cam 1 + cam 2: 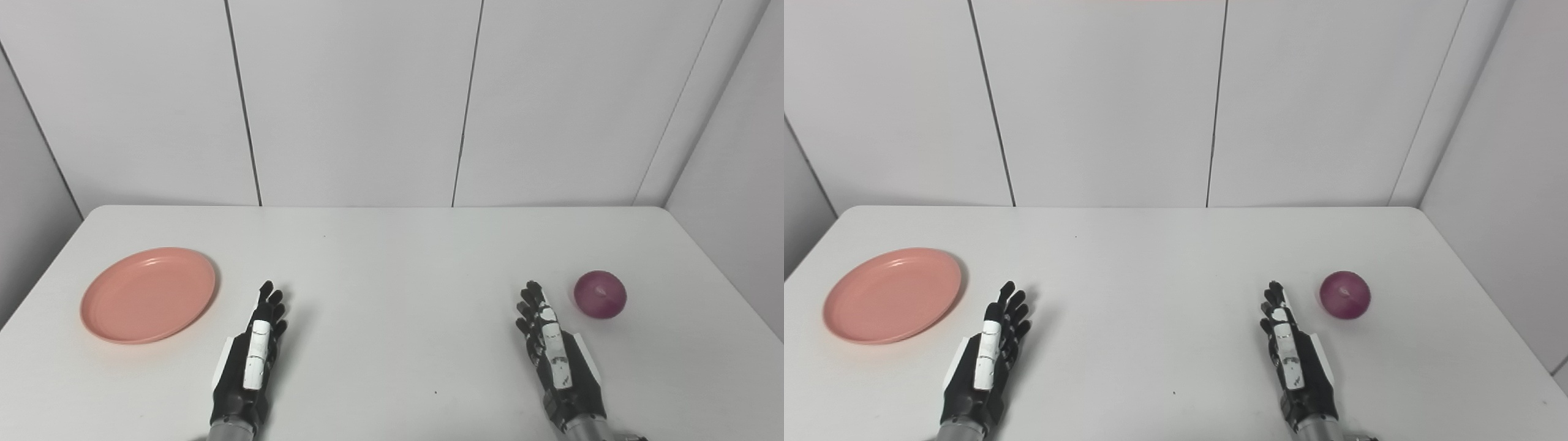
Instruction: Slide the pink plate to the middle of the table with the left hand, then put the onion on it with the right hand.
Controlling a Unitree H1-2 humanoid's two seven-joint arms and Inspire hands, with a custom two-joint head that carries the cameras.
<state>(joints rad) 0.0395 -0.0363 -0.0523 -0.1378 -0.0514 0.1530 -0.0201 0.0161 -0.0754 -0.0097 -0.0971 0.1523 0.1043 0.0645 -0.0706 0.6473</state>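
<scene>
White table [392,245] with rounded corners standing against pale panelled wall. Pink plate [148,294] lying flat near left edge, upright, nothing on it. Purple onion [600,294] sitting near right edge, well apart from plate. Middle of tabletop lying bare between them. Few tiny dark specks [435,392] showing on surface.

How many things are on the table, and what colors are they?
Pink: 1, the plate
Purple: 1, the onion
Total: 2 things on the white table
</scene>
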